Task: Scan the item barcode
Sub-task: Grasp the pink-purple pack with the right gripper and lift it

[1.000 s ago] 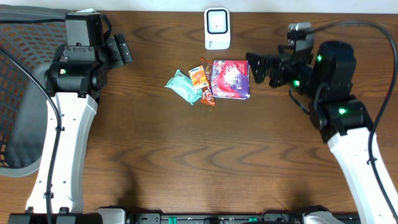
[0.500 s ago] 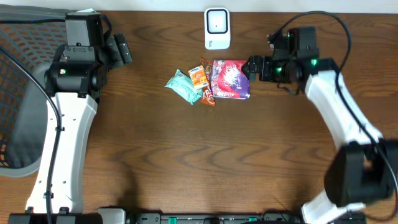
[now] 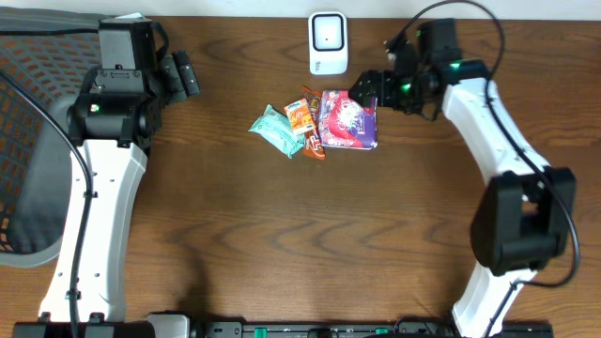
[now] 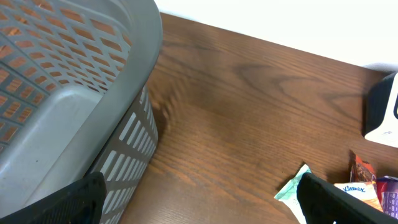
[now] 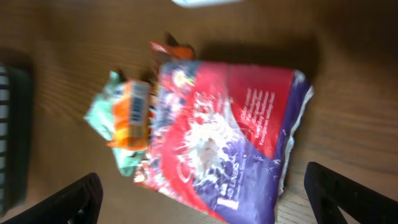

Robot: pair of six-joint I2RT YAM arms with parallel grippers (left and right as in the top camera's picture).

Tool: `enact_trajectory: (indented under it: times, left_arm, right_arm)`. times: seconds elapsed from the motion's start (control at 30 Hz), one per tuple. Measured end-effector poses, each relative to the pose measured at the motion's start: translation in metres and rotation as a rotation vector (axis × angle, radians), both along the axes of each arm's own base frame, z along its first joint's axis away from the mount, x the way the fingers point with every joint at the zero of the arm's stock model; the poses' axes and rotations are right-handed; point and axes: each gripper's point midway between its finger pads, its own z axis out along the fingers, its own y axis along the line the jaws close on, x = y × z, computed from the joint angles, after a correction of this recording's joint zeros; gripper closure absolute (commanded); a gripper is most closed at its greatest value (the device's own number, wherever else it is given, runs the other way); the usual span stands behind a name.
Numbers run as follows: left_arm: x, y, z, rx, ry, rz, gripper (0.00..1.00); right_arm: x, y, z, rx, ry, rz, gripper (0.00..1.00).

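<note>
A small pile of items lies at the table's far middle: a red and purple snack bag [image 3: 348, 119] [image 5: 230, 134], an orange packet [image 3: 300, 115] [image 5: 130, 114] and a mint green tissue pack [image 3: 275, 130] [image 4: 297, 190]. Behind them stands the white barcode scanner [image 3: 328, 43]. My right gripper [image 3: 364, 91] [image 5: 202, 199] hovers open over the snack bag's right end, holding nothing. Far to the left, my left gripper [image 3: 184, 73] [image 4: 199, 202] is open and empty beside the basket.
A grey mesh laundry basket [image 3: 28, 141] [image 4: 68, 93] fills the left edge of the table. The scanner's corner [image 4: 382, 115] shows at the right of the left wrist view. Bare brown wood lies in front of the pile.
My right arm has swung left and toward the back, bringing its open gripper from right of the snack bag to over it. The left arm and the items have not moved.
</note>
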Motion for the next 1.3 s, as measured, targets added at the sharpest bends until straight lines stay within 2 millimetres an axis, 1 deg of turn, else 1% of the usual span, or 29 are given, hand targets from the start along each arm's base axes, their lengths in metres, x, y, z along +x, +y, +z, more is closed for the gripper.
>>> enact_trajectory:
  times: [0.03, 0.07, 0.17, 0.27, 0.33, 0.4, 0.5, 0.57, 0.63, 0.67, 0.8, 0.87, 0.93, 0.97, 1.0, 1.03, 1.3]
  left_arm:
    - [0.0, 0.0, 0.0, 0.0, 0.0, 0.0, 0.02]
    - [0.0, 0.0, 0.0, 0.0, 0.0, 0.0, 0.02]
    - [0.0, 0.0, 0.0, 0.0, 0.0, 0.0, 0.02]
    - [0.0, 0.0, 0.0, 0.0, 0.0, 0.0, 0.02]
    - [0.0, 0.0, 0.0, 0.0, 0.0, 0.0, 0.02]
    - [0.0, 0.0, 0.0, 0.0, 0.0, 0.0, 0.02]
    - [0.0, 0.0, 0.0, 0.0, 0.0, 0.0, 0.02]
    - [0.0, 0.0, 0.0, 0.0, 0.0, 0.0, 0.02]
    - [0.0, 0.0, 0.0, 0.0, 0.0, 0.0, 0.02]
    - [0.0, 0.0, 0.0, 0.0, 0.0, 0.0, 0.02]
    - [0.0, 0.0, 0.0, 0.0, 0.0, 0.0, 0.02]
    - [0.0, 0.0, 0.0, 0.0, 0.0, 0.0, 0.02]
    - [0.0, 0.0, 0.0, 0.0, 0.0, 0.0, 0.02]
    - [0.0, 0.0, 0.0, 0.0, 0.0, 0.0, 0.02]
    - [0.0, 0.0, 0.0, 0.0, 0.0, 0.0, 0.02]
    - [0.0, 0.0, 0.0, 0.0, 0.0, 0.0, 0.02]
    - [0.0, 0.0, 0.0, 0.0, 0.0, 0.0, 0.02]
  right_arm:
    - [-0.001, 0.002, -0.009, -0.003, 0.023, -0.006, 0.01]
    - [-0.001, 0.002, -0.019, -0.009, 0.05, -0.014, 0.03]
    - [-0.002, -0.001, -0.046, -0.024, 0.116, -0.041, 0.19]
    - [-0.003, -0.004, -0.059, -0.026, 0.153, -0.059, 0.3]
    - [-0.003, -0.008, -0.067, -0.027, 0.173, -0.072, 0.35]
    - [-0.003, -0.011, -0.073, -0.028, 0.19, -0.081, 0.37]
    - [-0.002, -0.017, -0.079, -0.028, 0.203, -0.092, 0.44]
    - [-0.003, -0.018, -0.083, -0.027, 0.213, -0.097, 0.46]
    - [-0.002, -0.018, -0.089, -0.019, 0.22, -0.091, 0.37]
    - [-0.002, -0.017, -0.09, -0.013, 0.219, -0.081, 0.36]
    - [-0.001, -0.014, -0.092, -0.002, 0.212, -0.068, 0.38]
    - [0.003, -0.012, -0.09, 0.004, 0.193, -0.064, 0.42]
    - [0.005, -0.011, -0.089, 0.011, 0.185, -0.068, 0.5]
    - [0.005, -0.011, -0.089, 0.014, 0.186, -0.071, 0.57]
    - [0.006, -0.01, -0.088, 0.017, 0.187, -0.072, 0.61]
    - [0.005, -0.009, -0.088, 0.02, 0.188, -0.073, 0.63]
    - [0.006, -0.006, -0.09, 0.03, 0.179, -0.068, 0.62]
